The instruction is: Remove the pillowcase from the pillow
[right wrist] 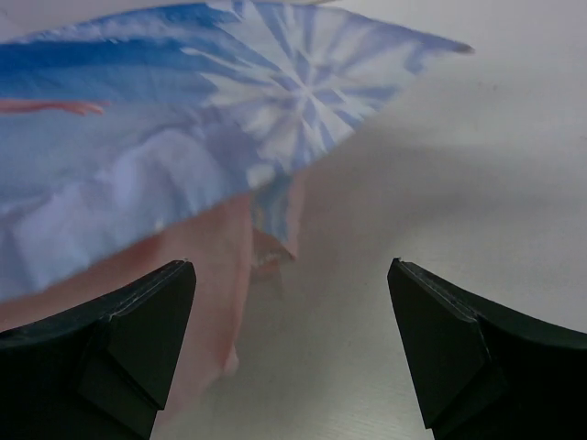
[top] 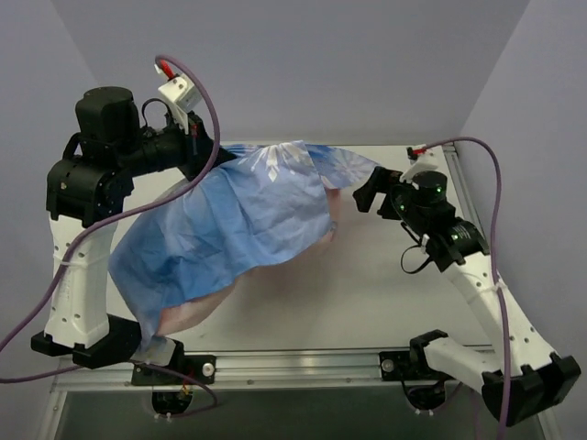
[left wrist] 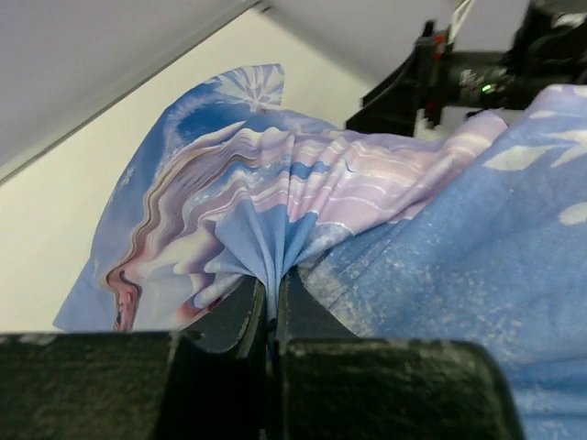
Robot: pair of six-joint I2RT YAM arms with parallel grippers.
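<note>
Left pincer (left wrist: 272, 295): closed tight on a gathered fold of the pillowcase (left wrist: 303, 192); the cloth fans out in pleats from between my fingers (left wrist: 234, 316).
Right pincer (right wrist: 289, 316): wide open and holding nothing, well above the table (right wrist: 477, 165), just beside the pointed corner of the pillowcase.
Pillowcase: held up by my left pincer at the far side of the table. From there it hangs as a wide blue sheet down to the near left corner. Its snowflake end reaches across to my right pincer.
Pink side: it shows under the lower edge of the blue cloth, at the near left and near the middle.
Pillow: I do not see it; I cannot tell where it lies.
</note>
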